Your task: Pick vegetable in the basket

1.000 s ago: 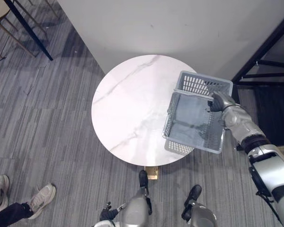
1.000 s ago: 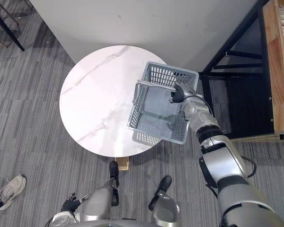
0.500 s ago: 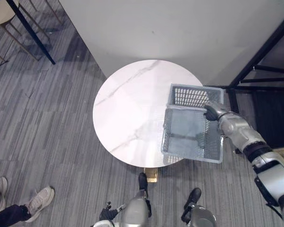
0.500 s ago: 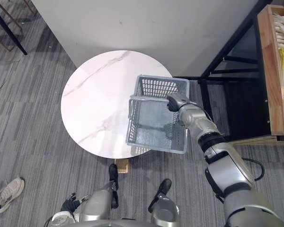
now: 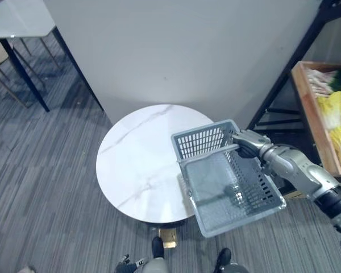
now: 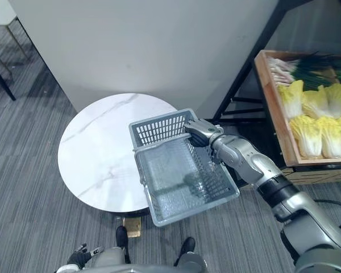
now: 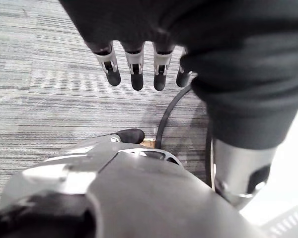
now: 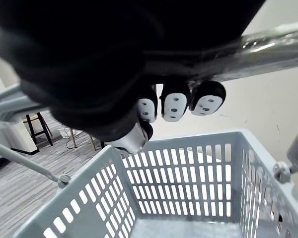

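Observation:
A grey plastic basket (image 6: 159,129) hangs empty from my right hand (image 6: 200,132), partly over the right edge of the round white marble table (image 6: 96,153) and partly over the floor. In the right wrist view my fingers (image 8: 174,104) curl round the basket's metal handle (image 8: 268,44), with the mesh wall (image 8: 188,168) below. Pale yellow-green cabbages (image 6: 312,119) and green onions (image 6: 312,62) lie in a wooden crate (image 6: 271,108) at the right, beyond the hand. My left hand (image 7: 134,69) hangs low by my side over the carpet, fingers straight, holding nothing.
A white wall (image 5: 176,51) stands right behind the table. A black metal shelf frame (image 5: 290,74) carries the crate at the right. A white table with dark legs (image 5: 23,23) stands at the far left. Grey striped carpet surrounds everything.
The view has shifted, bringing the crate of vegetables into sight. My right hand has lifted the basket off the table and swung it out past the table's right edge.

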Robot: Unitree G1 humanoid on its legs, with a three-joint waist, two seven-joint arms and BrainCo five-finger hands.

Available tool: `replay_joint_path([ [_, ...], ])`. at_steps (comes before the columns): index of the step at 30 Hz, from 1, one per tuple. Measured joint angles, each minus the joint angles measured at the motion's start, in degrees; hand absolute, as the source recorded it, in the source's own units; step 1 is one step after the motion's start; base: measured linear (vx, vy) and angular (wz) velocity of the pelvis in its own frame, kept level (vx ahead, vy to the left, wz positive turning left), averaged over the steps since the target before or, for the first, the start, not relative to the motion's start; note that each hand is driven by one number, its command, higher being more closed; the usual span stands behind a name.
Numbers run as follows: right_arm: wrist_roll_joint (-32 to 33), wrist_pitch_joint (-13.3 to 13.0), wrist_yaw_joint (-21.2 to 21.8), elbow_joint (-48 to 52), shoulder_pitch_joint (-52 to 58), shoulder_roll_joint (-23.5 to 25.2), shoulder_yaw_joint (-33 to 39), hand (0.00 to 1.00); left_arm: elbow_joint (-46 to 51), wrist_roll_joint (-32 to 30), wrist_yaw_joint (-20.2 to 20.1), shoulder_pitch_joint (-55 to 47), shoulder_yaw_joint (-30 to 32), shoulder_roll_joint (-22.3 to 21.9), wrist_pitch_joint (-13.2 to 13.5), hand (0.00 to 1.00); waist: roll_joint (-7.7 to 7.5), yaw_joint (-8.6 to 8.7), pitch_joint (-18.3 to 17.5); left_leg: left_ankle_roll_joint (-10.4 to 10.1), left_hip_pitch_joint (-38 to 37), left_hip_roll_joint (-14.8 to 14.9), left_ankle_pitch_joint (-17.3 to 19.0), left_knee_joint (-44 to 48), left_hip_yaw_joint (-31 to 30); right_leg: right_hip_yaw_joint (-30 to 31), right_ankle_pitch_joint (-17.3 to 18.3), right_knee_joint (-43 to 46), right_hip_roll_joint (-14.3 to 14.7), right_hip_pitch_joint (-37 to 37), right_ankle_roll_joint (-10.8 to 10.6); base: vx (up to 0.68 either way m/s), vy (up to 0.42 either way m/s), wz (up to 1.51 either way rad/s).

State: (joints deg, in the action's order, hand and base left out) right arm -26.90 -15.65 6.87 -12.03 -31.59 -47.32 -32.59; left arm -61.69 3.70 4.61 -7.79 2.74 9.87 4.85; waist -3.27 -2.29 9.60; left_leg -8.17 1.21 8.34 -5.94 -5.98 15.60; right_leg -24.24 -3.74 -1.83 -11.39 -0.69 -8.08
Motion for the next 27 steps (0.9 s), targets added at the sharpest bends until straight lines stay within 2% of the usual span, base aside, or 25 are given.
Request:
replay_joint_path([
  [5, 0.7, -0.2, 2.2, 0.5, 5.9, -1.2, 0.0, 1.0, 0.0, -0.2, -0.4, -1.2, 1.6, -0.7, 0.0, 0.0, 0.52, 0.48, -1.2, -0.3, -0.5, 0.3, 0.2, 0.0, 1.3, 2.1, 0.1, 0.0, 0.3, 0.4, 0.0, -0.04, -0.001, -0.15],
  [10, 0.8, -0.3, 2.3, 0.4, 12.2, -1.1, 0.9, 1.0, 0.0, -0.6, -0.6, -1.8, 2.3, -1.0, -0.1, 0.0, 0.79, 0.5, -2.4, -0.1, -1.3, 0.2, 0.2, 0.1, 2.0, 3.2, -0.2, 0.1, 0.3, 0.2, -0.1, 0.01, 0.006, -0.07],
  [12, 0.7, -1.0, 2.3, 0.6, 15.7, -0.7, 3.7, 1.0, 0.0, -1.6, -0.6, -2.1, 2.9, -1.5, -0.1, 0.0, 0.99, 0.55, -2.4, 0.1, -2.2, 0.1, 0.5, 0.0, 2.7, 4.4, 0.6, 3.3, -0.4, 1.3, 0.3, 0.04, 0.031, -0.17],
  [13, 0.4, -1.0, 2.2, 1.1, 18.5, -0.5, 6.7, 1.0, -0.1, -2.5, -0.7, -2.1, 3.1, -1.5, -0.2, 0.0, 1.03, 0.97, -2.4, 0.4, -2.6, -0.4, 0.7, 0.0, 3.2, 5.5, 2.3, 7.7, -1.5, 3.4, 0.2, 0.01, 0.053, -0.23],
  [15, -0.3, -0.8, 1.9, 1.9, 21.7, -0.4, 11.0, 1.0, -0.9, -2.9, -0.6, -2.0, 2.5, -1.5, -0.2, 0.0, 1.22, 2.0, -2.4, 0.6, -3.3, -1.0, 1.1, 0.0, 4.5, 8.8, 2.8, 13.6, -2.7, 6.6, 0.0, -0.01, 0.069, -0.31],
  [16, -0.8, -0.8, 1.6, 2.9, 23.5, -0.1, 13.3, 1.0, -1.6, -2.9, -0.5, -1.8, 1.9, -1.1, -0.2, 0.0, 1.21, 3.03, -2.3, 0.7, -3.8, -1.0, 1.4, 0.0, 5.5, 12.1, 2.5, 17.1, -2.9, 8.5, -0.4, -0.04, 0.076, -0.43],
  [18, -2.1, 0.1, 0.7, 5.0, 26.6, 1.0, 17.0, 1.0, -2.2, -4.8, -0.4, -0.9, 0.6, -0.5, -0.5, 0.0, 1.38, 3.96, -2.3, 1.1, -4.2, 0.0, 2.4, 0.0, 8.2, 17.9, -1.4, 18.7, -1.0, 11.3, -0.4, -0.08, 0.077, -0.73],
  [20, -2.5, 0.4, 0.0, 5.6, 27.6, 2.1, 18.1, 1.0, -2.2, -4.9, -0.4, -0.2, -0.3, -0.4, -0.4, 0.0, 1.3, 3.88, -2.3, 0.6, -3.9, 0.9, 3.9, 0.0, 10.2, 18.6, -5.8, 16.0, 0.8, 12.6, 0.9, -0.08, 0.099, -1.02],
  [21, -2.5, 0.7, -0.5, 5.6, 28.2, 4.6, 18.9, 1.0, -2.3, -5.0, -0.6, 1.2, -0.6, 1.7, -0.5, 0.0, -2.29, 4.01, -2.1, 2.3, -2.2, -2.4, 5.7, 8.0, 11.2, 15.5, -9.1, 12.2, -0.2, 14.0, 4.9, -0.03, 0.129, -1.14],
  [22, -2.5, 0.7, -0.5, 5.8, 27.6, 4.6, 18.9, 1.0, -2.6, -5.1, -0.5, 1.3, -0.6, 1.5, -0.6, 0.0, -1.95, 3.74, -2.2, 4.9, -1.4, -1.3, 7.6, 8.3, 12.1, 14.6, -10.0, 10.4, 0.4, 13.5, 6.2, -0.04, 0.123, -1.54],
  [23, -2.5, 1.1, -0.5, 6.1, 27.4, 4.9, 18.8, 1.0, -4.2, -5.1, -0.5, 1.4, 0.0, 0.8, -0.5, 0.0, 0.21, 2.99, -1.8, 8.3, -2.6, 0.4, 7.5, 5.7, 17.4, 8.0, -7.6, 12.4, 1.2, 14.0, 13.9, -0.09, 0.091, -1.16],
  [24, -2.5, 1.2, -0.5, 6.2, 27.7, 4.9, 18.5, 1.0, -4.1, -5.1, -0.5, 1.3, -0.6, -0.1, -0.4, 0.0, 1.03, 4.95, -1.7, 8.9, -3.7, 0.9, 6.3, 4.3, 19.8, -1.8, 2.9, 28.1, -2.7, 14.4, 15.5, -0.08, 0.078, -1.1],
  [25, -2.5, 1.2, -0.6, 5.8, 27.7, 5.1, 18.5, 1.0, -3.9, -5.1, -0.5, 1.2, -0.7, 0.0, -0.5, 0.0, 1.01, 5.32, -1.7, 8.9, -4.3, 1.0, 6.2, 4.2, 20.7, -5.3, 6.2, 33.6, -5.1, 13.2, 15.0, -0.07, 0.038, -0.94],
  [26, -2.8, 1.2, -0.6, 4.4, 27.4, 5.2, 18.5, 1.0, -4.0, -5.1, -0.6, 1.0, -1.3, 0.4, -0.6, 0.0, 0.42, 5.0, -2.0, 8.9, -5.4, 1.1, 6.2, 4.5, 23.7, -9.7, 9.8, 40.3, -9.2, 11.0, 15.0, -0.04, -0.02, -0.98],
  [27, -3.4, 1.3, -0.6, 3.9, 27.1, 5.2, 18.5, 1.0, -4.0, -5.1, -0.6, 0.9, -1.8, 0.4, -0.6, 0.0, 0.2, 4.63, -2.1, 8.9, -5.5, 1.2, 6.3, 4.9, 25.3, -11.3, 10.6, 41.9, -10.8, 9.9, 15.0, -0.09, -0.081, -1.41],
])
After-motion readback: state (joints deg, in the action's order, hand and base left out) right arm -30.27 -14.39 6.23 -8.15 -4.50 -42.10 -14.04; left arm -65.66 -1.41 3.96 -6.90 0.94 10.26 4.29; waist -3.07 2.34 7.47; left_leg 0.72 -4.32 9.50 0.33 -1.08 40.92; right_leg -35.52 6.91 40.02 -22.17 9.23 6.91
